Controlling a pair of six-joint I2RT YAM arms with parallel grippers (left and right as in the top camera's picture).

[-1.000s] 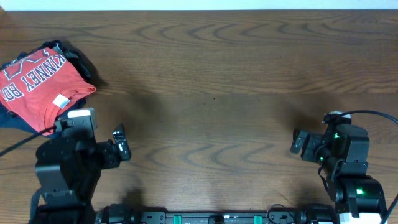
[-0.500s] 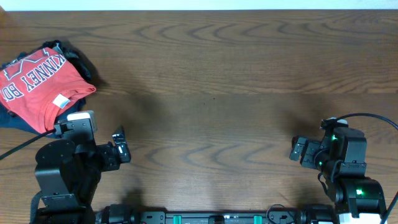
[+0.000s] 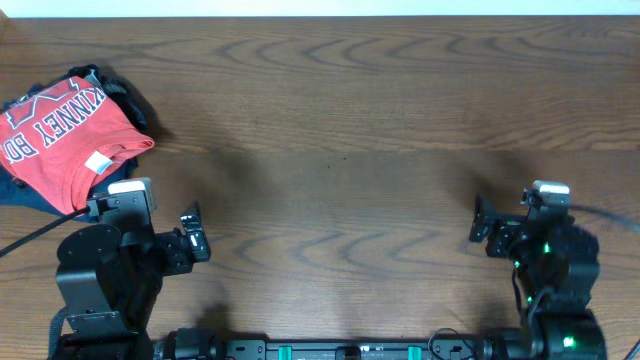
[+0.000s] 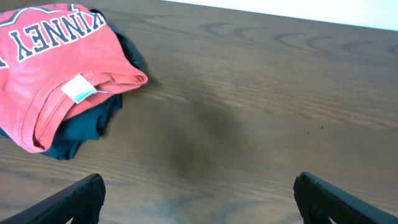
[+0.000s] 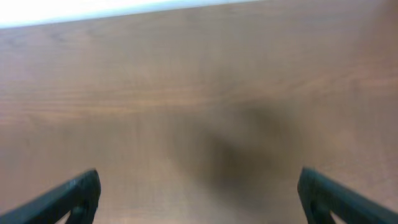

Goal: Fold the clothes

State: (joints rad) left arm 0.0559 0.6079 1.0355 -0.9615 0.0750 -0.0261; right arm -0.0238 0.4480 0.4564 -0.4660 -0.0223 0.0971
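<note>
The coral-red T-shirt (image 3: 60, 140) with white lettering and a small white neck tag lies folded at the table's far left, on top of a dark navy garment (image 3: 120, 95). It also shows at the upper left of the left wrist view (image 4: 56, 81). My left gripper (image 3: 192, 238) is open and empty, to the right of and nearer than the shirt; its fingertips show at the bottom of the left wrist view (image 4: 199, 199). My right gripper (image 3: 482, 228) is open and empty over bare wood at the near right, seen blurred in the right wrist view (image 5: 199, 196).
The dark navy garment (image 4: 87, 124) peeks out under the shirt. The wooden table (image 3: 340, 130) has a white far edge (image 3: 320, 8). A black cable (image 3: 25, 238) runs off at the near left.
My right arm has shifted slightly, its gripper turning and moving a little farther from the front edge. My left arm and the shirt have not moved.
</note>
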